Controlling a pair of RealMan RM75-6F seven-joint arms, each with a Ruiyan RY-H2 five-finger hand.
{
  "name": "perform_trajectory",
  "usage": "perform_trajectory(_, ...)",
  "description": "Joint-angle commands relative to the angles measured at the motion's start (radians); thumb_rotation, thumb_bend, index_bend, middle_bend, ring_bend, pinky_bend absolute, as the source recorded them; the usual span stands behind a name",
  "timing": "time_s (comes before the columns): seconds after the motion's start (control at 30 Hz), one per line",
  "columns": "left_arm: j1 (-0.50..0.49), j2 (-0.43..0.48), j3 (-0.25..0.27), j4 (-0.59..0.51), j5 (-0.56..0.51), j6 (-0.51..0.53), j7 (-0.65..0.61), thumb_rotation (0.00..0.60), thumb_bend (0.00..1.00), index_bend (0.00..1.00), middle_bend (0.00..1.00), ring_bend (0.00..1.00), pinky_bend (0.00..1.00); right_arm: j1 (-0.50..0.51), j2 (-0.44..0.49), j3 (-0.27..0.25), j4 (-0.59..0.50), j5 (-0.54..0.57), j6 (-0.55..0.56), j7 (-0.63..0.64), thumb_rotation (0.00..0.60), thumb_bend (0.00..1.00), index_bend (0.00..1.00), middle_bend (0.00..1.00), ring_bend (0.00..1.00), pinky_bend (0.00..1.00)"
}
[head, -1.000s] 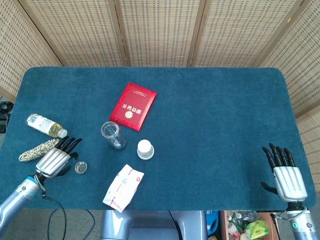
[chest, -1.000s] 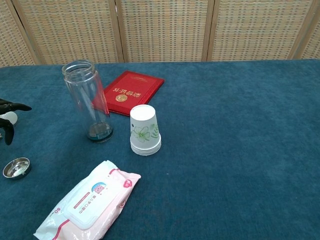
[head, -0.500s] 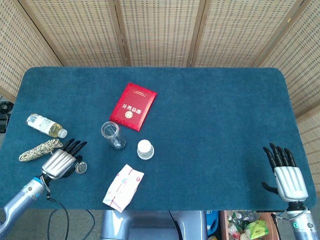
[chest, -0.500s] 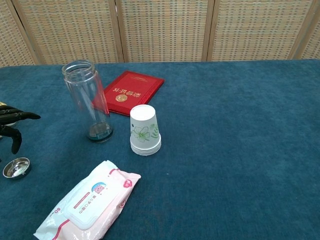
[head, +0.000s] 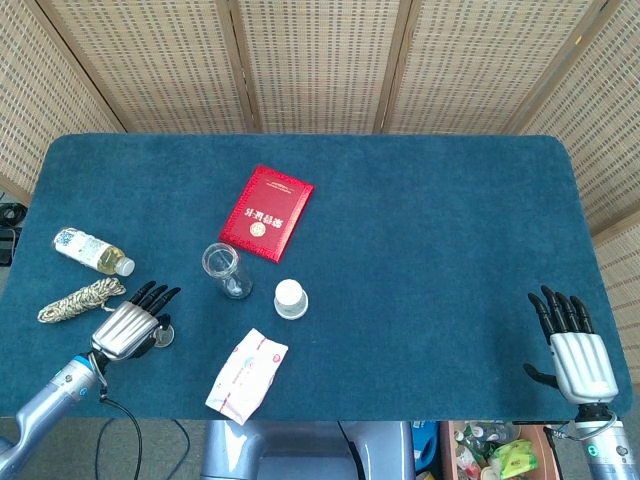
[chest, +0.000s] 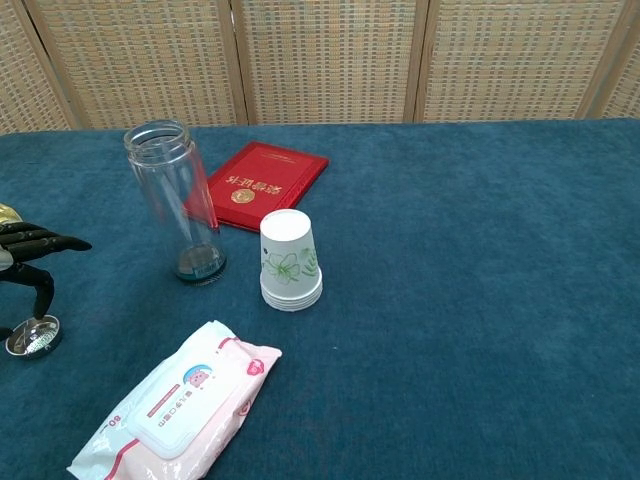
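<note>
Fingers of the left hand are spread over the small metal lid — light, rigid, slippery, best pinched at its rim.

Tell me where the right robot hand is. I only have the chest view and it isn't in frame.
Observer: The right robot hand is at the near right edge of the table, fingers spread, holding nothing.
Operator: What's left of the left robot hand? I only see fingertips.
Observer: A rope coil lies just beyond the left robot hand, apart from it.
Operator: Anything else out there?
Observer: A small bottle lies on its side behind the rope coil, near the table's left edge.
</note>
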Motion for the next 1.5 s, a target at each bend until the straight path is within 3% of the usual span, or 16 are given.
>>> perform_trajectory(0.03, -0.002, -0.005, 0.002, 0.003, -0.005, -0.004, 0.001, 0.600, 0.41, 0.47, 0.00, 0.00, 0.00, 0.000, 0.000, 0.000, 0.000, -0.001, 0.000, 0.001, 0.600, 0.02, 0.02, 0.00, 0.00, 0.00)
perform_trajectory(1.07, -0.007, -0.069, 0.014, 0.074, -0.029, 0.010, -0.003, 0.600, 0.45, 0.58, 0.00, 0.00, 0.00, -0.003, 0.005, 0.001, -0.005, -0.012, 0.012, 0.021, 0.600, 0.02, 0.02, 0.00, 0.00, 0.00)
perform_trajectory(1.5, -0.011, -0.055, 0.005, 0.059, -0.038, 0.029, -0.005, 0.600, 0.46, 0.62, 0.00, 0.00, 0.00, -0.003, 0.005, 0.000, -0.007, -0.016, 0.015, 0.025, 0.600, 0.02, 0.02, 0.00, 0.00, 0.00)
